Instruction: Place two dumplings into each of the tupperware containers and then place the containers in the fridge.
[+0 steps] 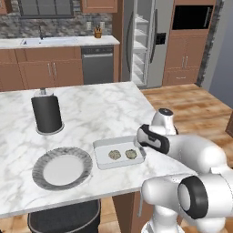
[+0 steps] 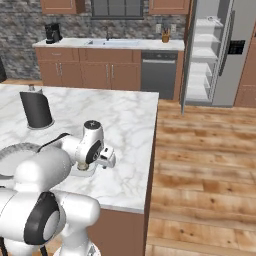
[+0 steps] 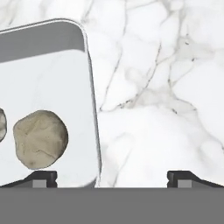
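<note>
1. The container point(image 1: 119, 154), holding two dumplings point(image 1: 114, 154), sits near the counter's point(image 1: 100, 109) front right corner.
2. The gripper point(image 3: 112, 177) hovers spread over its right rim, seemingly; it should straddle that rim squarely before closing.

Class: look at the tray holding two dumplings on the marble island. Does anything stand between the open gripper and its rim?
Nothing visible does. The open gripper hangs just above the right rim of the shallow pale grey-white tupperware container, one fingertip over the tray, the other over bare white marble island counter. Two beige dumplings lie inside.
</note>
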{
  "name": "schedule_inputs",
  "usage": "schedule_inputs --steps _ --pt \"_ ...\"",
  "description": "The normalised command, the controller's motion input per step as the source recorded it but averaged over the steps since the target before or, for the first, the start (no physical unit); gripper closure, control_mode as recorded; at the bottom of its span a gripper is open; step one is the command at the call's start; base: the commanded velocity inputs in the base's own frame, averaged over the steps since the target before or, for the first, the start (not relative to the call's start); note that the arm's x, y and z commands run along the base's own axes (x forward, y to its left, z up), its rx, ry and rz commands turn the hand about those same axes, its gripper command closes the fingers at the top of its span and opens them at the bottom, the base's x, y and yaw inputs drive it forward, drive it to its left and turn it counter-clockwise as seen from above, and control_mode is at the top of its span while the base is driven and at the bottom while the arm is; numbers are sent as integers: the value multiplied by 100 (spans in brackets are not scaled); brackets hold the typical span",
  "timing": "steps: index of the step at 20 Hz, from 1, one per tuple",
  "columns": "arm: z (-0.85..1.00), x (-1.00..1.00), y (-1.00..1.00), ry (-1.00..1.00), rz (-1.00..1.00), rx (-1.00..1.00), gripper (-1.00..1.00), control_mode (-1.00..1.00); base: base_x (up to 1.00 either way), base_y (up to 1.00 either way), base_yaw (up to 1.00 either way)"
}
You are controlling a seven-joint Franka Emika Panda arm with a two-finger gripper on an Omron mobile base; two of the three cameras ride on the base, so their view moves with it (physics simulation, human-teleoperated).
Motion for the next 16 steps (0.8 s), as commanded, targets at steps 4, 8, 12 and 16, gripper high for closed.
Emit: schedule_inputs --steps 4,8,12,16 --pt "-19 28 -6 5 0 0 -100 -100 0 0 0" --pt "-32 15 0 9 0 0 -100 -100 0 0 0" --pt "-33 21 0 7 0 0 -100 -100 0 0 0" --pt "-32 19 0 7 0 0 -100 -100 0 0 0"
